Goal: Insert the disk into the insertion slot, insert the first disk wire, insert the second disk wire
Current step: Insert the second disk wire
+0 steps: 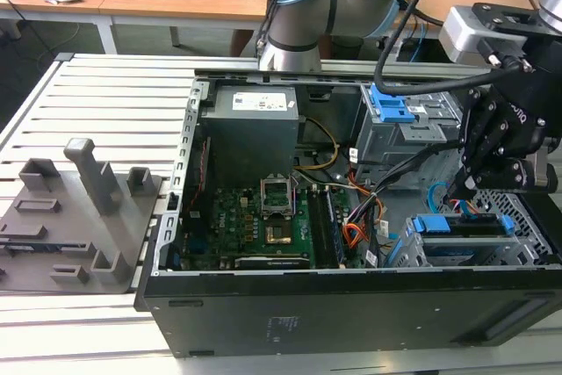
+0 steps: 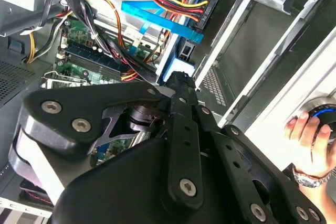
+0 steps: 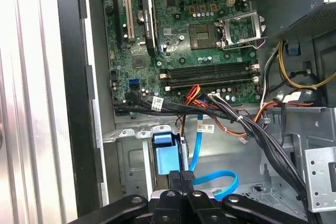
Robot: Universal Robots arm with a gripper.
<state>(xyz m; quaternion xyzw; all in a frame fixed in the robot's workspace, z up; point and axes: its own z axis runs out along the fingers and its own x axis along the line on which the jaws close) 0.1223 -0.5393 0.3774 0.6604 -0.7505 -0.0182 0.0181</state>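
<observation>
1. Exterior view: the open computer case lies on a slatted metal table, with the green motherboard exposed inside.
2. Near the case's end at the exterior view's right, the disk in its blue carrier bracket sits in the insertion slot, a low grey perforated bay.
3. The black gripper hangs just above the disk's blue bracket edge, fingertips pointing down.
4. In the first wrist view, the gripper's fingers are closed together on a small black connector, from which a blue flat cable loops away.
5. The blue bracket lies just beside that connector.
6. The taller grey cage with blue latch tabs stands behind the slot.
7. In the second wrist view, a person's hand rests on a round knob outside the case.
</observation>
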